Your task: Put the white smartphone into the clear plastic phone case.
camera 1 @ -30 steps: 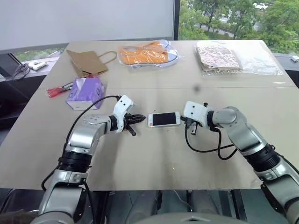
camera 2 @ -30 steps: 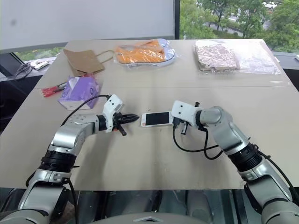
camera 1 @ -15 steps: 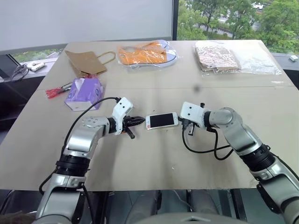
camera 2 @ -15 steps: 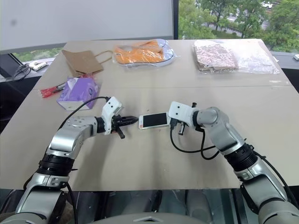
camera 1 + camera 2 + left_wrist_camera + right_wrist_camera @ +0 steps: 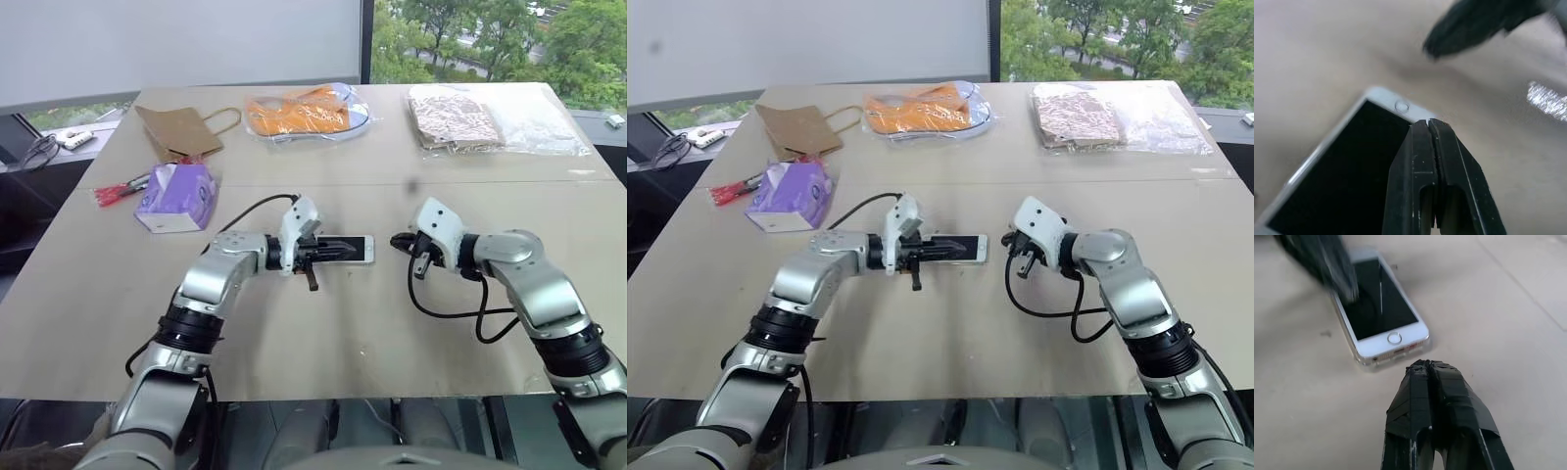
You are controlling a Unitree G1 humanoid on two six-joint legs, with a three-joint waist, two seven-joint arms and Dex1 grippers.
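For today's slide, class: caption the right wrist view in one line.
Shut right gripper faces the white smartphone, lying screen-up on the table.

Silver-grey jointed arms, black ribbed collars, white blocky wrist housings, looping black cables; left gripper (image 5: 338, 246) and right gripper (image 5: 396, 240) with tapered black fingers, the right's tape-wrapped.

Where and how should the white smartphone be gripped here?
Probably across its narrow width, on the two long edges of the white smartphone, coming from above: it lies flat, screen up, on the table, so only the thin edges offer purchase.
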